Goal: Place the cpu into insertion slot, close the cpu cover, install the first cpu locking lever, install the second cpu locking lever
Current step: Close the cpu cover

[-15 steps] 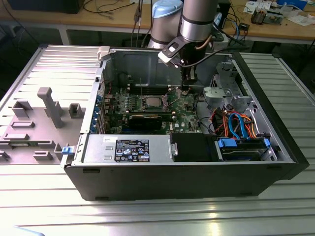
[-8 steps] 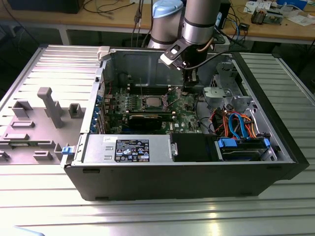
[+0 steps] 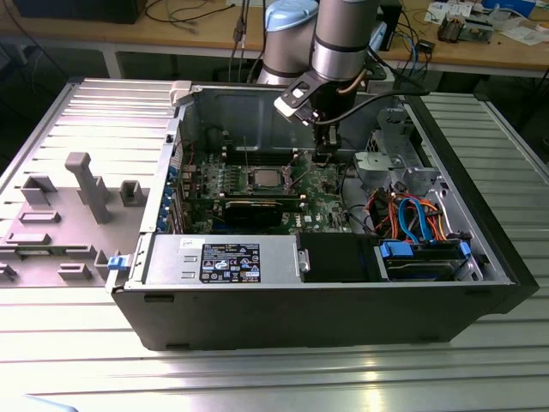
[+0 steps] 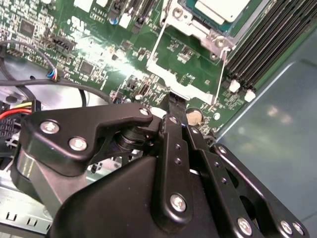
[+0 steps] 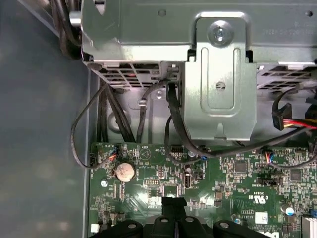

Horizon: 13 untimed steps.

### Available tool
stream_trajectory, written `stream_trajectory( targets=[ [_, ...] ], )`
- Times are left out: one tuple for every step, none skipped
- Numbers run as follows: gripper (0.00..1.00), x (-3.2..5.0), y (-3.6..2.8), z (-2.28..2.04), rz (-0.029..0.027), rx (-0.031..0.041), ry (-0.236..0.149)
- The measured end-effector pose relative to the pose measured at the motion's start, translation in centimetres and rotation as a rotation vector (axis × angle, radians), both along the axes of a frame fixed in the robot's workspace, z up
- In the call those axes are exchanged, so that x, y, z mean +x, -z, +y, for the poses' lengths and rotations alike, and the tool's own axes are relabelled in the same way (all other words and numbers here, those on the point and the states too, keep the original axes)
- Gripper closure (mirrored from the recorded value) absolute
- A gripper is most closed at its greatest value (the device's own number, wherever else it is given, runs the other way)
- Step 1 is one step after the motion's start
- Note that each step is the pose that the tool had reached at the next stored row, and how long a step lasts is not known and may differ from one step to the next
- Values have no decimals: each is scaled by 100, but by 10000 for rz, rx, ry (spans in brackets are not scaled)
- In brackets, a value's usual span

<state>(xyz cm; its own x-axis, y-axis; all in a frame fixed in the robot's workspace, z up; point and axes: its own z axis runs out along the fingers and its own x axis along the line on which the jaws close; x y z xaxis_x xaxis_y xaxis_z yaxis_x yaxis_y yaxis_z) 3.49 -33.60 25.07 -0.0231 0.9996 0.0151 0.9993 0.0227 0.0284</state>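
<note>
Silver cpu (image 3: 262, 178) sits in the slot (image 4: 216, 43), at 9 o'clock from the gripper (image 3: 322, 156) in the exterior view. We judge placement done and the cover (image 4: 190, 20) still open. The levers (image 4: 154, 49) look unlatched. The fingers (image 4: 171, 106) are pressed together and hold nothing.

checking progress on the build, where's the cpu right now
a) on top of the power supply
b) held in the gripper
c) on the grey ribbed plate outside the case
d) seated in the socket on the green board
d: the cpu lies flat, silver top up, inside the insertion slot on the motherboard. The gripper is down over the board to the exterior view's right of it, holding nothing.
</note>
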Motion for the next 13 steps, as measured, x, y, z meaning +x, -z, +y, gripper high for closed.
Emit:
stream_trajectory(
  targets=[
    [89,-10,0,0,0,0,1],
    [89,-19,0,0,0,0,1],
    [89,-29,0,0,0,1,2],
    [89,-40,0,0,0,3,0],
    [89,-61,0,0,1,4,1],
    [89,-80,0,0,1,4,1],
    [89,-81,0,0,0,4,0],
    [89,-81,0,0,0,4,0],
    [89,-81,0,0,0,4,-1],
    [89,-82,0,0,0,4,1],
    [89,-82,0,0,0,4,0],
    [89,-82,0,0,0,4,1],
    [89,-82,0,0,0,5,0]
  ],
)
